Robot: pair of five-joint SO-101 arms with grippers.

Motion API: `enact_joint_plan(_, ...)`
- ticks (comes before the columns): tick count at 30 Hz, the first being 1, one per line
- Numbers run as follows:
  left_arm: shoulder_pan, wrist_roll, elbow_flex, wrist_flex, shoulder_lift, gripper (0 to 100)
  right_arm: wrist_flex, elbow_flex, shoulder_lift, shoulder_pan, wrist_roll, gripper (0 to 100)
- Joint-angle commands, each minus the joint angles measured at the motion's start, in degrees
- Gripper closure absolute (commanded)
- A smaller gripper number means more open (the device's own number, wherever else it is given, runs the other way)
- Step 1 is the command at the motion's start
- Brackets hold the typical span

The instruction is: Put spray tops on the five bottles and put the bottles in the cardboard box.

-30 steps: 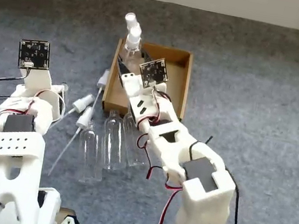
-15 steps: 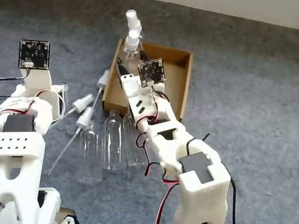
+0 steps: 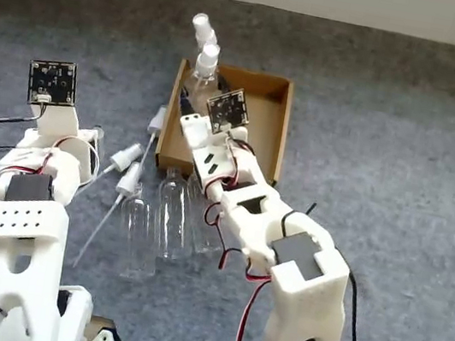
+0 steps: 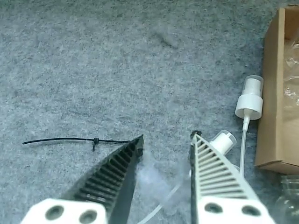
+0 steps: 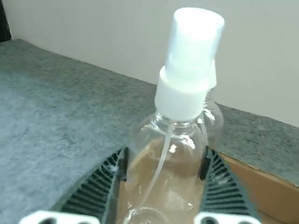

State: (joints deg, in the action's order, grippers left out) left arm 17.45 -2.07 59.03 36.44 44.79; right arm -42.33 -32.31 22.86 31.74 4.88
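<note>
Right gripper [image 5: 164,158] opening around bottle [image 5: 161,191], upright; jaws at both sides of clear body below its white spray top [image 5: 187,65]. That bottle at far-left corner of cardboard box [image 3: 271,125]. Second bottle [image 3: 200,28], also capped, just beyond it.

Three uncapped bottles [image 3: 170,213] lie side by side on grey carpet [image 3: 391,119], just near of box.

Left gripper [image 4: 167,140] released, jaws apart over carpet, left of box. Loose spray top [image 4: 223,140] just beside one jaw tip. Another spray top [image 4: 250,98] farther, between gripper and box. Black cable tie [image 4: 74,141] on carpet by other jaw tip.
</note>
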Motion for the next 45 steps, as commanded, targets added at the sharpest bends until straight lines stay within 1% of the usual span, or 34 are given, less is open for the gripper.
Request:
enact_joint_plan(1, 0.6, -0.5, -0.2, -1.2, 0.2, 84, 1.0, 2.9, -1.3, 0.9, 0.0, 83.4)
enact_joint_plan(4, 0.6, -0.5, -0.2, -1.2, 0.2, 84, 1.0, 2.9, -1.4, 0.9, 0.1, 83.3)
enact_joint_plan(9, 0.6, -0.5, -0.2, -1.2, 0.2, 84, 1.1, 2.9, -1.4, 1.5, 5.8, 83.2)
enact_joint_plan(23, 0.7, -0.5, -0.2, -1.2, 0.2, 84, 1.2, 2.8, -1.3, 1.9, 5.7, 82.8)
enact_joint_plan(29, 0.7, -0.5, -0.2, -1.2, 0.2, 84, 1.2, 1.2, -1.4, 2.1, 5.8, 73.1)
enact_joint_plan(40, 0.7, -0.5, -0.2, -1.2, 0.2, 84, 1.4, 0.7, -3.2, 1.9, 6.0, 73.0)
enact_joint_plan(45, 0.7, -0.5, -0.2, -1.2, 0.2, 84, 11.0, 0.7, -11.8, 1.8, 5.7, 73.0)
